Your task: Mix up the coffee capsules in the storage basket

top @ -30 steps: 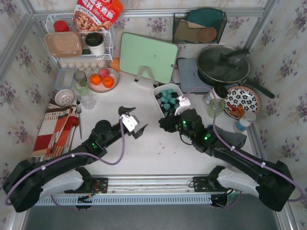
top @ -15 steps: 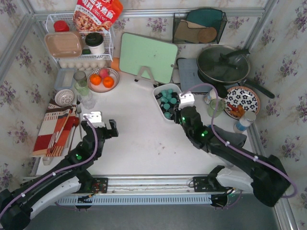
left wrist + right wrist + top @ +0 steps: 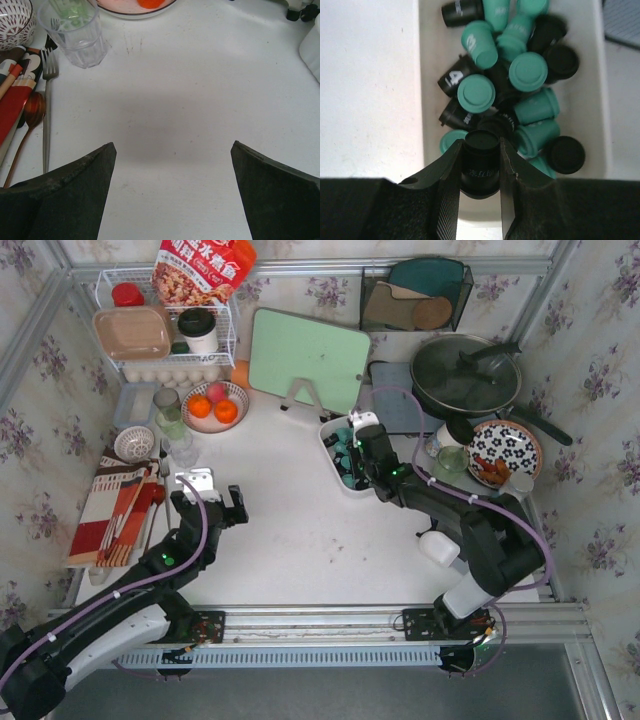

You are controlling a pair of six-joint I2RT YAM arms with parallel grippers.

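Observation:
The white storage basket sits at mid-table and holds teal and black coffee capsules. In the right wrist view they lie jumbled, teal capsules mixed among black ones, inside the basket's walls. My right gripper hangs over the basket's near end, shut on an upright black capsule. From above, the right gripper covers part of the basket. My left gripper is far to the left, over bare table; its fingers stand wide open with nothing between them.
A drinking glass, fork and spoons on a striped cloth lie just left of the left gripper. Behind are a fruit plate, green cutting board, wire rack and pan. A flowered plate is right.
The right gripper has travelled from the table in front of the basket to above its contents, keeping its grip on the black capsule. The left arm pulled back leftward, then stayed still.

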